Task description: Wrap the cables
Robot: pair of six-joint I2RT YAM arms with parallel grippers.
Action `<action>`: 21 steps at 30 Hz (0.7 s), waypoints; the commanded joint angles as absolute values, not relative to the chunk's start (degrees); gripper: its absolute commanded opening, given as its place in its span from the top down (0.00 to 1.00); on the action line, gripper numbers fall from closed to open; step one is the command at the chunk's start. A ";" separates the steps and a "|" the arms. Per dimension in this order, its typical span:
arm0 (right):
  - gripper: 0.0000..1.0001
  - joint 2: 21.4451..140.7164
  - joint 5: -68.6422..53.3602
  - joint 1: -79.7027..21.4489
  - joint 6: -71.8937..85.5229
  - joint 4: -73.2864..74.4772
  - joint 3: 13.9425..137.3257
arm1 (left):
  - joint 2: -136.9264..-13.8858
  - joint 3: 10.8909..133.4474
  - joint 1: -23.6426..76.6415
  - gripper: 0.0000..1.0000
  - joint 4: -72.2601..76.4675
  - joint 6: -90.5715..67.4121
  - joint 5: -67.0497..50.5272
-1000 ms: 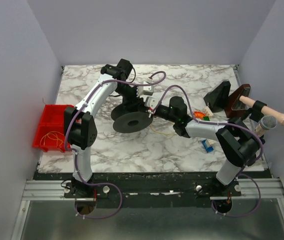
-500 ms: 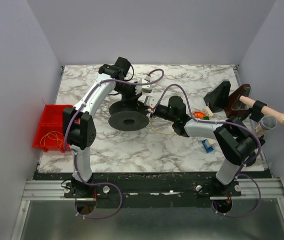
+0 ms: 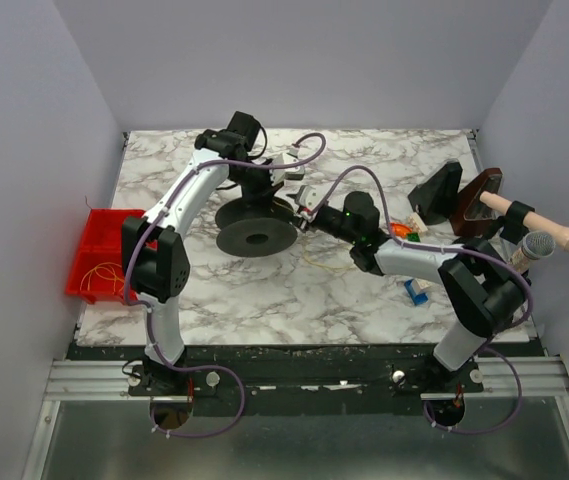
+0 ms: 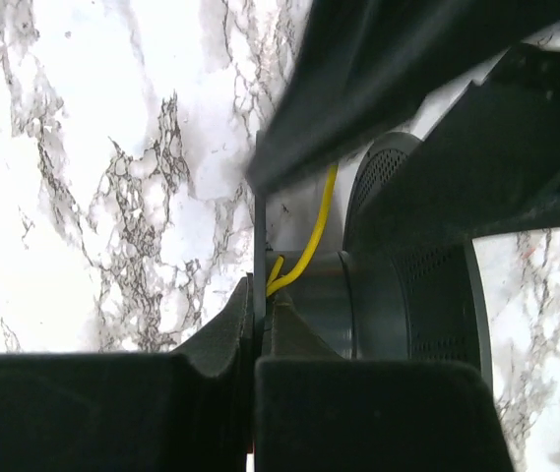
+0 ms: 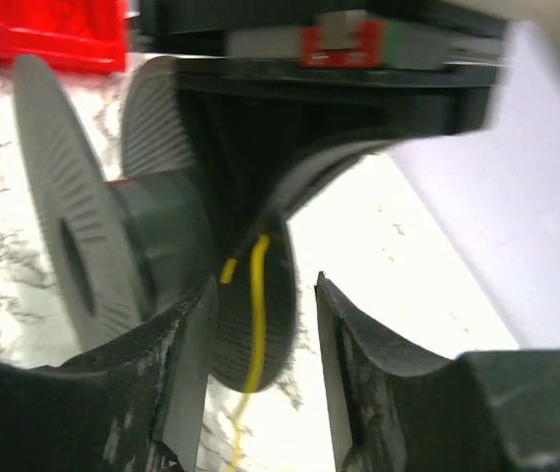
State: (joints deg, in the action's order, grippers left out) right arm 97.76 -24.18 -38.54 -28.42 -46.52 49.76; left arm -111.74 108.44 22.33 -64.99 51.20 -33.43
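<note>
beside the spool [image 5: 152, 236], yellow wire [image 5: 254, 334] threads the spread right gripper [image 5: 262, 285].

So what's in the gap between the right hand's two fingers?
The right wrist view shows the yellow wire hanging down through that gap, with the dark spool behind it. The right hand is open, its fingers not pinching the wire.

Left wrist view: cable [image 4: 316, 231], upper end lost under a dark, out-of-focus mass [image 4: 407, 69] filling the upper right; lower end slips behind the fingertips of the left gripper [image 4: 262, 307]. Same mass covers the top of the spool [image 4: 412, 295]. Right wrist view: cable runs off the bottom edge; red bin [image 5: 53, 34] blurred, cropped at upper left. Top view: cable beside the spool too thin to trace.
</note>
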 commanded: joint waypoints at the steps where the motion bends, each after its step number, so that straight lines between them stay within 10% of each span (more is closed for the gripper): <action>1: 0.43 91.24 -20.91 -35.17 -24.27 -47.12 47.55 | -106.09 108.37 22.94 1.00 -62.84 47.20 -33.84; 21: 0.28 75.50 -34.89 -20.83 -21.71 -27.86 44.03 | -98.70 134.80 20.39 1.00 -52.91 10.21 -30.69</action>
State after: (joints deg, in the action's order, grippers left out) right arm 76.31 -31.44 -21.21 -19.51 -31.90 43.64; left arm -101.93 127.52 20.21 -58.30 21.93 -33.39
